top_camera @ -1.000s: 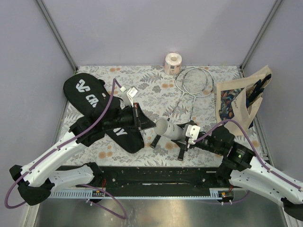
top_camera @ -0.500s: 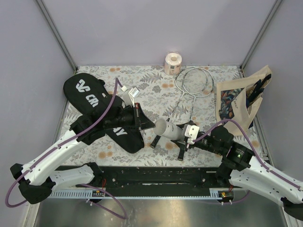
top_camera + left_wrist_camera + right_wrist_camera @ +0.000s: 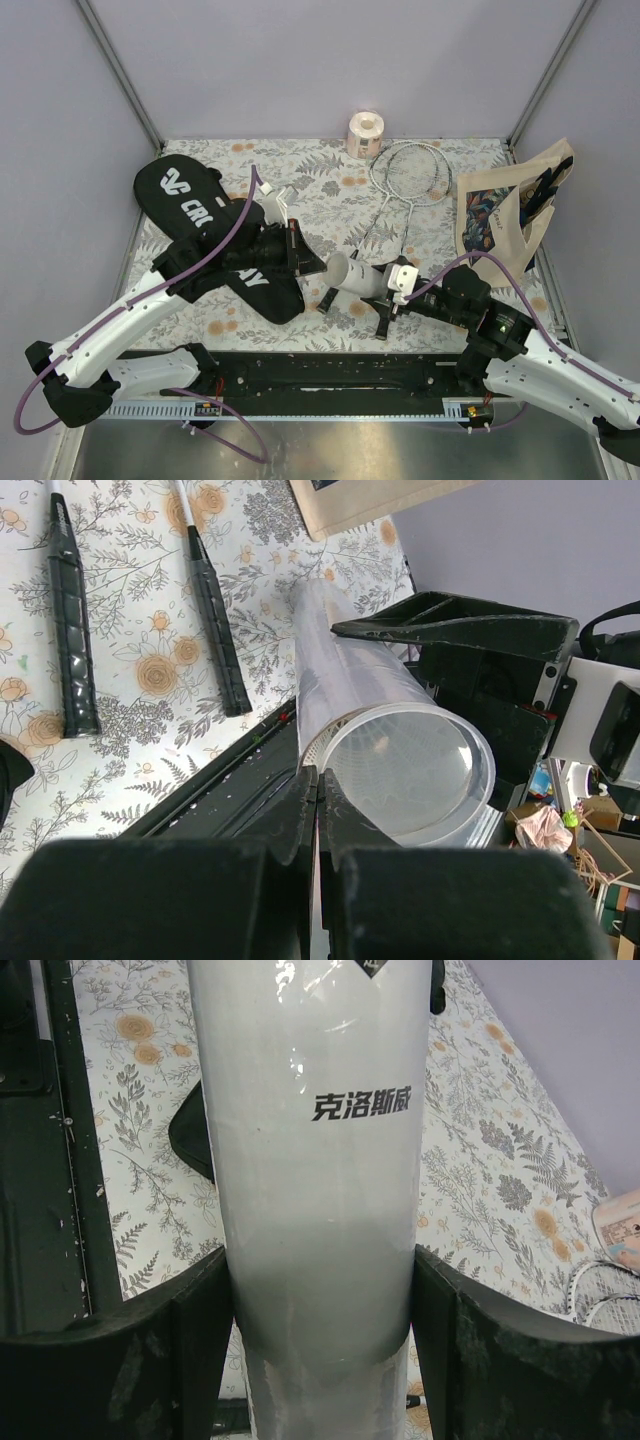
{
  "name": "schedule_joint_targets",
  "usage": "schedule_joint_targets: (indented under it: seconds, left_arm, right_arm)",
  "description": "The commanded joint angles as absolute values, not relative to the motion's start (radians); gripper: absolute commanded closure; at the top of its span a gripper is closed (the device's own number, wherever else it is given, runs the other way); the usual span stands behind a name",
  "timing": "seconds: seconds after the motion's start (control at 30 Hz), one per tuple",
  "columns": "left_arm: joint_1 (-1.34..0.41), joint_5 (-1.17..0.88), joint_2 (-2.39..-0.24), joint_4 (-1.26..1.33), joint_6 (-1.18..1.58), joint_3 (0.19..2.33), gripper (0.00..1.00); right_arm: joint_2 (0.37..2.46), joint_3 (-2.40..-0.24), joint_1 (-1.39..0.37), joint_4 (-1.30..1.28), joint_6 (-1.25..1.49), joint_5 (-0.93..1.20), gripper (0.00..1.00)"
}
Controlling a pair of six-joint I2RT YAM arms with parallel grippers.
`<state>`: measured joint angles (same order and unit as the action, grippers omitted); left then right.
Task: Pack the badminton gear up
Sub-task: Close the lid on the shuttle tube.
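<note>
White cylindrical tube (image 3: 352, 272) hangs near the bench's (image 3: 330, 180) front edge, long axis left-right, round end pointing at the clenched left claw (image 3: 300, 248); the right claw (image 3: 320, 1285) grasps its body.

White tube (image 3: 358, 275), seemingly raised, between black bag (image 3: 190, 205) and rackets (image 3: 410, 175)

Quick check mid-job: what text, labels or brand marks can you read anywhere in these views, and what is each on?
"克洛斯威": on the tube.
"CR" and, further along, "Y": on the racket bag, letters between hidden.
Tote bag print: too small to read.
</note>
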<state>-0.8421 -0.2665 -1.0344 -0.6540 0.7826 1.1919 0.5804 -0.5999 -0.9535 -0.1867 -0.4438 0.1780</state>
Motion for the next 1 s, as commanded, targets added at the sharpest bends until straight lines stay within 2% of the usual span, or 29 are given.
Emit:
schedule_joint_targets:
  seconds: [0.0,0.97]
  left_arm:
    - [-0.839,-0.204,-1.035,-0.707,0.756,1.209,1.0]
    - [-0.862,-0.152,-1.123,-0.818,0.698,1.299,1.0]
  right_arm:
    - [0.575,-0.629,-0.957,-0.072,-0.448,0.196,0.62]
    - [0.621,-0.646,-0.957,-0.107,-0.482,0.176,0.62]
